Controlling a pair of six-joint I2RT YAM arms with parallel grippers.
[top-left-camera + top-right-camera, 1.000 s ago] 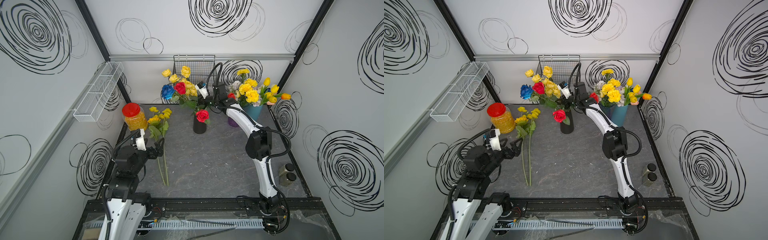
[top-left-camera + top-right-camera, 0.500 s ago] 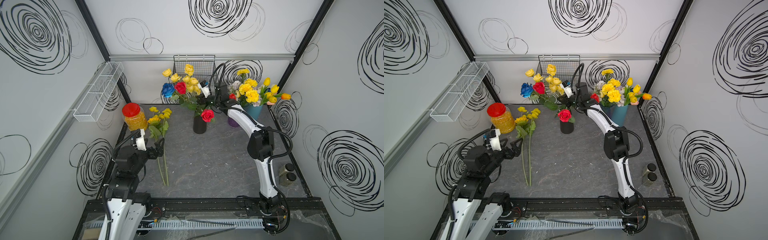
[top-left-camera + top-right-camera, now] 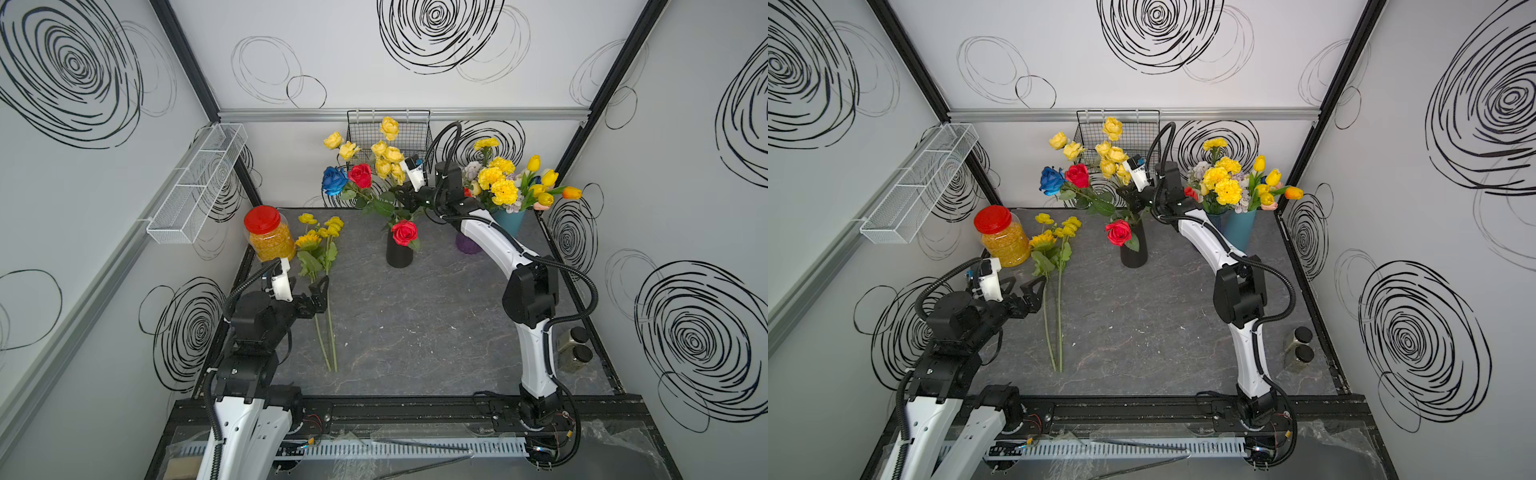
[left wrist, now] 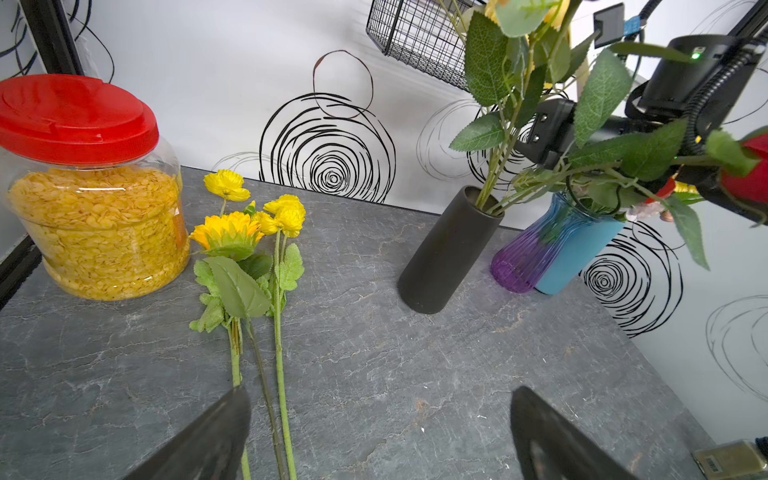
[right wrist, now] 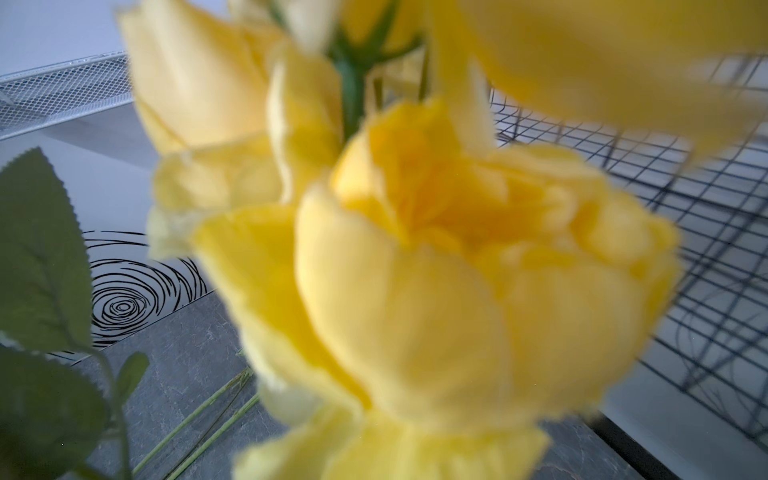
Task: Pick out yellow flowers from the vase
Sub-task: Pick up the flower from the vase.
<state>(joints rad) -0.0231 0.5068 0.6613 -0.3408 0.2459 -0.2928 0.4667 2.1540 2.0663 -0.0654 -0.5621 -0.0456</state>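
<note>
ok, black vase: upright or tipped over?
Upright. The black vase stands on its base on the table, mouth up, with green stems rising from it.

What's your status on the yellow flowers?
Left tool open, by laid-out yellow flowers. Right tool among stems above black vase, jaws hidden by leaves. Yellow roses beside it, red rose and blue rose crowding them.

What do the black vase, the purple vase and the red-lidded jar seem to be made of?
Black vase: matte, no glare; perhaps ceramic or coated metal. Purple vase: ribbed, translucent; likely tinted glass. Jar: clear, contents visible; probably plastic, with glossy red plastic lid.
</note>
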